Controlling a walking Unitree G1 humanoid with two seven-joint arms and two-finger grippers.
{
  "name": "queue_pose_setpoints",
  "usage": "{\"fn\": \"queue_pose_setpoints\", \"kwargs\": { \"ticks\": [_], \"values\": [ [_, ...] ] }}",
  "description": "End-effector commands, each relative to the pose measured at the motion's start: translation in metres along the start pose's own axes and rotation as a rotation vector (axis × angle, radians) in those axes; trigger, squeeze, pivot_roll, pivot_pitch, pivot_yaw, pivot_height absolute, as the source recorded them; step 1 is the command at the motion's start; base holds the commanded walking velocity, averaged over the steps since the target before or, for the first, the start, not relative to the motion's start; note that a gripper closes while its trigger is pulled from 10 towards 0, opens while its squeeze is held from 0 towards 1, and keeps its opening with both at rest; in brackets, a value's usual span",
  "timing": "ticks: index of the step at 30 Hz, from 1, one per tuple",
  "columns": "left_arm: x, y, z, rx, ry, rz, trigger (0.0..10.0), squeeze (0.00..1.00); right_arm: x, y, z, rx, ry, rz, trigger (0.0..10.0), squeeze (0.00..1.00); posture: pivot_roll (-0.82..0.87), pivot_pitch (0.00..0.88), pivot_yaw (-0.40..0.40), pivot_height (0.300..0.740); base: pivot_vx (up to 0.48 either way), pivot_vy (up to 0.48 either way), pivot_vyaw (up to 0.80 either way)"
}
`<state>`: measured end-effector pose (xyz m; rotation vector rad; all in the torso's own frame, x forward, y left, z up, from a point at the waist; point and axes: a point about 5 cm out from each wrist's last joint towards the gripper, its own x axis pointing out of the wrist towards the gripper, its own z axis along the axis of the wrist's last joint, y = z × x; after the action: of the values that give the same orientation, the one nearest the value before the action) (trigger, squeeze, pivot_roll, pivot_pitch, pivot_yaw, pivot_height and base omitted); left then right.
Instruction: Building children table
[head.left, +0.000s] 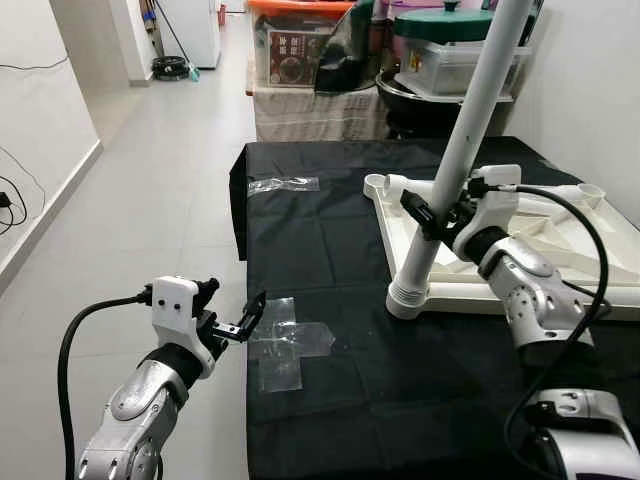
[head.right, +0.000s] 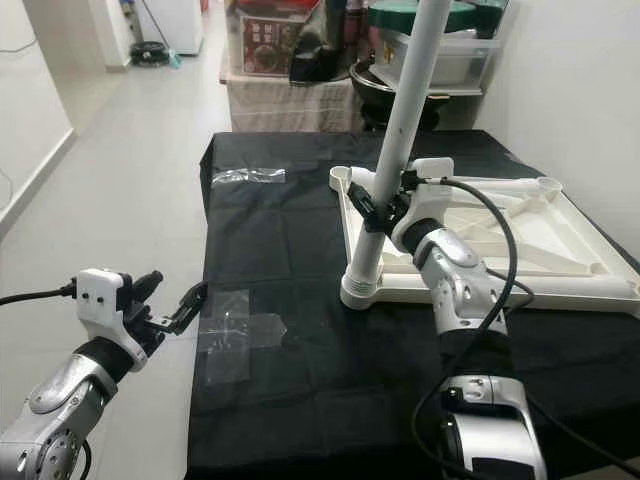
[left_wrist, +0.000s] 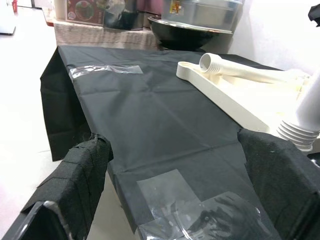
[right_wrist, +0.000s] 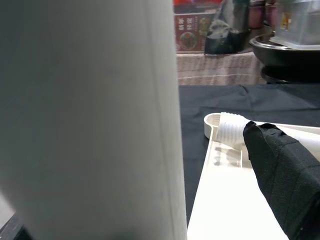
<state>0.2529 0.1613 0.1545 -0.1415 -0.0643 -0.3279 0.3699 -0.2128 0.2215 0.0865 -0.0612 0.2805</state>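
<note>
White table leg stands in the upside-down tabletop, at its near corner.
My right gripper is open around the leg; my left gripper, fingers apart, hangs left of the tabletop, holding nothing.

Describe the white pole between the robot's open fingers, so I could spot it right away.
Find the table under the black cloth, then the upside-down white tabletop lying on its right side. The pole rises from that tabletop's near left corner, leaning a little, with the right gripper open around it. Another white leg lies flat across the tabletop; this one stands up.
</note>
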Motion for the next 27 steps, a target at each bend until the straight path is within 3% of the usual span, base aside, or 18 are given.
{"fn": "queue_pose_setpoints", "kwargs": {
  "ticks": [1,2,3,14,21,22,27],
  "values": [
    [-0.001,0.001,-0.005,0.002,0.016,0.002,10.0,0.0,0.0,-0.007,0.004,-0.016,-0.018,-0.013,8.0,0.0,0.08,0.0,-0.059,0.74,0.0,0.0,0.0],
    [-0.001,0.001,-0.005,0.002,0.016,0.002,10.0,0.0,0.0,-0.007,0.004,-0.016,-0.018,-0.013,8.0,0.0,0.08,0.0,-0.059,0.74,0.0,0.0,0.0],
    [-0.001,0.001,-0.005,0.003,0.016,0.003,10.0,0.0,-0.001,-0.007,0.002,-0.015,-0.017,-0.012,0.0,0.0,0.08,0.0,-0.059,0.74,0.0,0.0,0.0],
    [-0.002,0.001,-0.005,0.004,0.017,0.002,10.0,0.0,-0.003,-0.007,-0.006,-0.004,-0.017,-0.01,0.0,0.0,0.08,0.0,-0.058,0.74,0.0,0.0,0.0],
    [-0.001,0.001,-0.005,0.005,0.017,0.005,10.0,0.0,-0.01,-0.005,-0.014,-0.046,-0.015,-0.173,0.0,0.0,0.08,0.0,-0.06,0.74,0.0,0.0,0.0],
    [-0.001,0.001,-0.005,0.005,0.018,0.007,10.0,0.0,-0.011,0.0,-0.018,-0.06,-0.001,-0.251,0.0,0.0,0.08,0.0,-0.059,0.74,0.0,0.0,0.0],
    [0.0,0.001,-0.006,0.004,0.017,0.006,10.0,0.0,-0.013,0.008,-0.03,-0.074,0.056,-0.355,0.0,0.0,0.08,0.0,-0.06,0.74,0.0,0.0,0.0]
  ]
}}
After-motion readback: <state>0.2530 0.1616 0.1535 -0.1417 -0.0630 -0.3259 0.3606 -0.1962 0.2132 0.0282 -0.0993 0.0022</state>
